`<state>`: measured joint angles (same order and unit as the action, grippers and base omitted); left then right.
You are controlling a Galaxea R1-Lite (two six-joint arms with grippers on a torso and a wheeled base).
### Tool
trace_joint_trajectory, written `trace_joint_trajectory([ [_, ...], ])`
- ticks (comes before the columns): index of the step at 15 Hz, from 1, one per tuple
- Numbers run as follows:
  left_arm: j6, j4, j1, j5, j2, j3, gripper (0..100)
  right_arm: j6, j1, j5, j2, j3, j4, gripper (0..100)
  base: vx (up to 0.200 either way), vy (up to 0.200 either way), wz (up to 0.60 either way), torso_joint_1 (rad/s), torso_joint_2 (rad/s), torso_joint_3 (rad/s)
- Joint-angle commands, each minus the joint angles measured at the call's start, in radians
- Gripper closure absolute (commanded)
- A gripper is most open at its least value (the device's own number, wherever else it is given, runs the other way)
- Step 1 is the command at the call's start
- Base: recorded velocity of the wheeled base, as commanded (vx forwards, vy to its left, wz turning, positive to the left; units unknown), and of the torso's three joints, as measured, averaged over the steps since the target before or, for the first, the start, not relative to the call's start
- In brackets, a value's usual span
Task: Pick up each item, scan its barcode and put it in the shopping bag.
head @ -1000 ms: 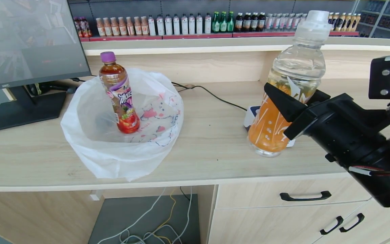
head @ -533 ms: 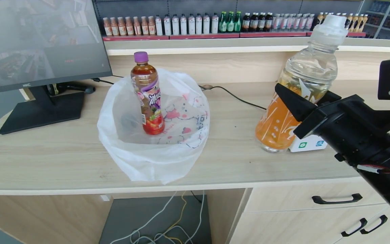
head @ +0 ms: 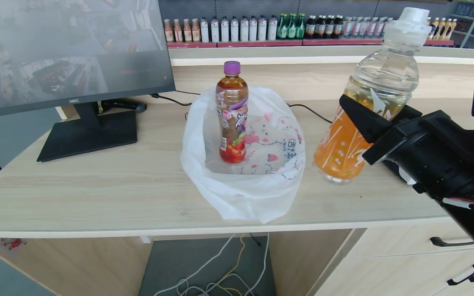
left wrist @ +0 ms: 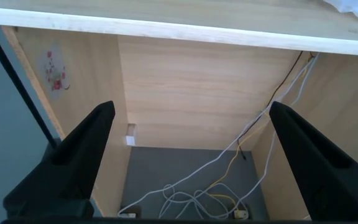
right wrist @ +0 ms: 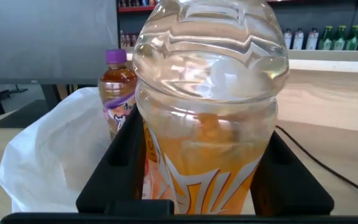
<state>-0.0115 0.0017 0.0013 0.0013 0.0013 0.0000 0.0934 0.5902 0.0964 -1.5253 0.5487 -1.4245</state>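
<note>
Bottle and view have both shifted toward the shopping bag (head: 241,193): the orange bottle (head: 364,107) now sits just beside the bag's rim, over the bench (head: 97,185), clamped slightly tilted in the right tool (head: 375,113). The left tool (left wrist: 191,162), spread wide and empty, hangs below the bench edge. Recommended: lift the orange bottle clear of the rim, then lower it beside the tea bottle (head: 232,115) without knocking that over.

A shop checkout: rows of bottled drinks (head: 261,28) on shelves (head: 237,43) behind a wooden counter (head: 97,185) with a monitor (head: 56,49)
</note>
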Motion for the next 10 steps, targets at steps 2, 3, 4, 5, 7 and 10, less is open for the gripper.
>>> trace_joint_trajectory([
  [2,0.004,0.000,0.000,0.000,0.000,0.000,0,-0.001,0.000,0.000,-0.012,0.007,-0.001,100,0.000,0.000,0.00,0.000,0.00,0.000],
  [3,0.004,0.000,0.000,0.000,0.000,0.000,0,-0.001,0.000,0.000,-0.026,0.019,-0.001,100,0.000,0.000,0.00,0.000,0.00,0.000],
  [4,0.004,0.000,0.000,-0.001,0.000,0.000,0,-0.001,0.000,-0.003,-0.038,0.034,-0.001,100,0.000,0.000,0.00,0.000,0.00,0.000],
  [5,0.004,0.000,0.000,0.000,0.000,0.000,0,0.000,0.000,-0.003,-0.052,0.056,-0.001,100,0.000,0.000,0.00,0.000,0.00,0.000],
  [7,0.004,0.000,0.000,0.000,0.000,0.000,0,-0.001,0.000,-0.004,-0.091,0.097,-0.001,100,0.000,0.000,0.00,0.000,0.00,0.000],
  [10,0.004,0.000,0.000,0.000,0.000,0.000,0,-0.001,0.000,-0.006,-0.148,0.135,0.001,100,0.000,0.000,0.00,0.000,0.00,0.000],
])
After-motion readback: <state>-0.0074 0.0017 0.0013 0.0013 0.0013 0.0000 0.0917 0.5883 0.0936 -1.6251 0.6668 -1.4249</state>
